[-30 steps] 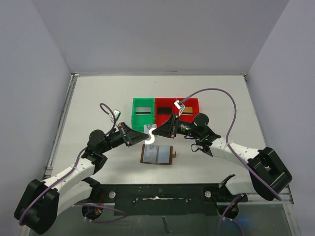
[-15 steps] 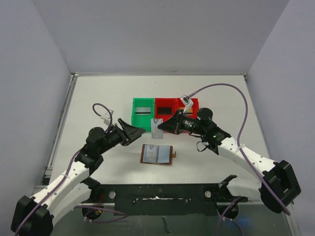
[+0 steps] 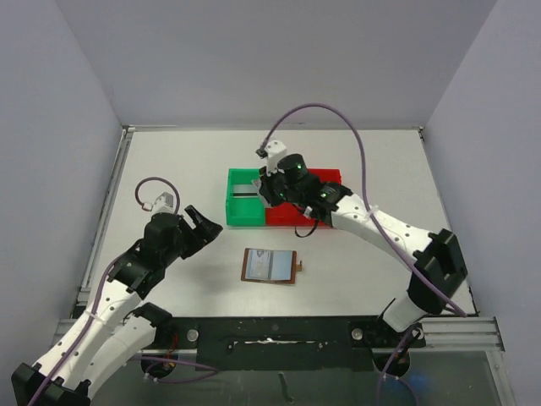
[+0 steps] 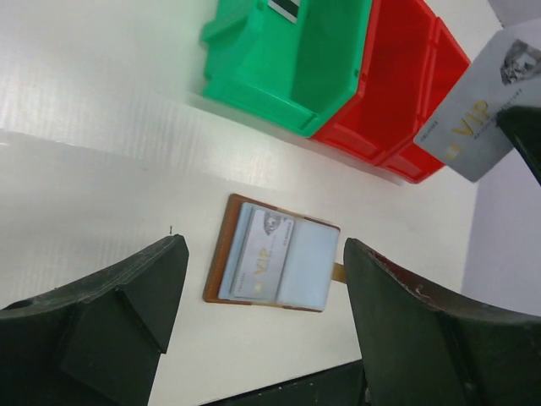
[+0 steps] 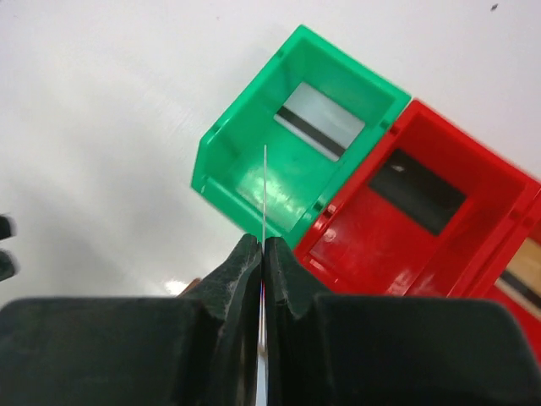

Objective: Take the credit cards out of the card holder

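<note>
Tabletop (image 3: 380, 161) card holder (image 3: 270, 266) lies lengthwise left-right

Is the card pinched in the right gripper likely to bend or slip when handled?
Probably stiff: seen edge-on from the right wrist, the card leaves the right gripper as a straight line, no sag. Likely light and slick, judging by its thin, smooth face, so a pinch at one end could let it pivot.

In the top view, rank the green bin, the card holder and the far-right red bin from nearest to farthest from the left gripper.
1. The green bin, just ahead and right of the left gripper.
2. The card holder, open, nearer the table's front.
3. The far-right red bin, at the row's far end.
</note>
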